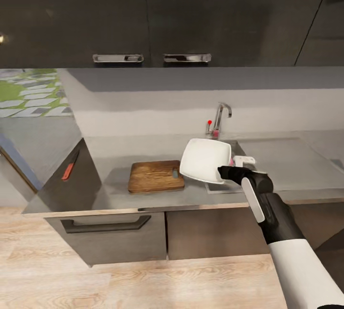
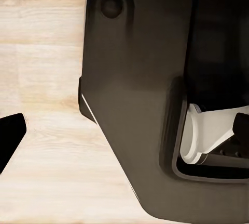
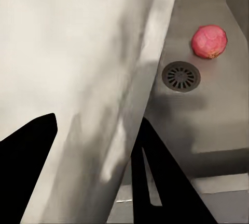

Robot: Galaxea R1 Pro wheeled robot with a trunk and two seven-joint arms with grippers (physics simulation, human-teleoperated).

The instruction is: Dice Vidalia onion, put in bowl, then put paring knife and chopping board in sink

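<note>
Dark kitchen, glossy grey countertop (image 1: 119, 168) under black cabinets. Far left on it lies the paring knife (image 1: 69, 167), untouched, then the chopping board (image 1: 155, 176) with nothing on it. Next over, the right gripper (image 1: 223, 171) has its jaws clamped on the rim of the bowl (image 1: 204, 159), tilted up over the sink (image 1: 235, 145). The Vidalia onion (image 3: 209, 41) sits whole by the drain (image 3: 180, 76). Left gripper's jaws: can't tell. So basically nothing's done yet.
</note>
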